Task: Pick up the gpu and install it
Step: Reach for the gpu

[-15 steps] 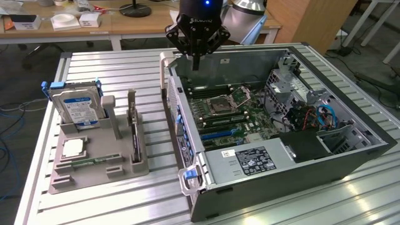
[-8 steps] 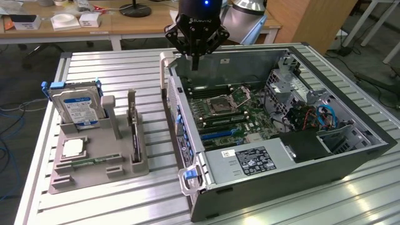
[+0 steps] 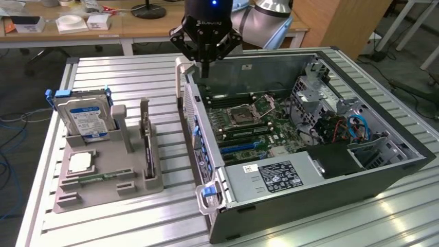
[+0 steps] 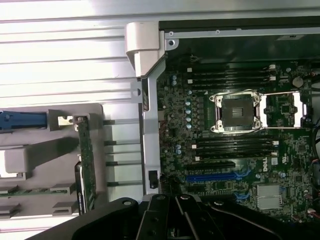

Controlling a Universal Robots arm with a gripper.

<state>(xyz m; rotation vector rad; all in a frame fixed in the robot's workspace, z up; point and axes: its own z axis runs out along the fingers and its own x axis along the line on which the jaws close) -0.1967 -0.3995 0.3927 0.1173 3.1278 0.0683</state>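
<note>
Closest to the exterior camera is the front corner of the open computer case (image 3: pixel 384 170), lying on its side on a slatted metal table (image 3: pixel 123 221), with the labelled power supply (image 3: pixel 274 177) in the lower centre of the frame. Behind that lies the motherboard (image 3: pixel 254 123), whose CPU socket (image 4: pixel 240 112) stands open and whose blue expansion slot (image 4: pixel 212 176) is bare. At the upper centre of the frame the gripper (image 3: pixel 203 64) hangs above the case's far rim, its fingertips drawn together with nothing between them. The gpu (image 3: pixel 148 149) stands on edge in a slot of the grey fixture tray (image 3: pixel 103 190) in the left half of the frame, just beside the case wall and well apart from the gripper. In the wrist view the gpu (image 4: pixel 83 160) shows a green board edge. Further to the exterior view's left, the tray holds an upright hard drive (image 3: pixel 84 116) with a blue-white label, and a memory stick (image 3: pixel 103 178) standing on edge.
</note>
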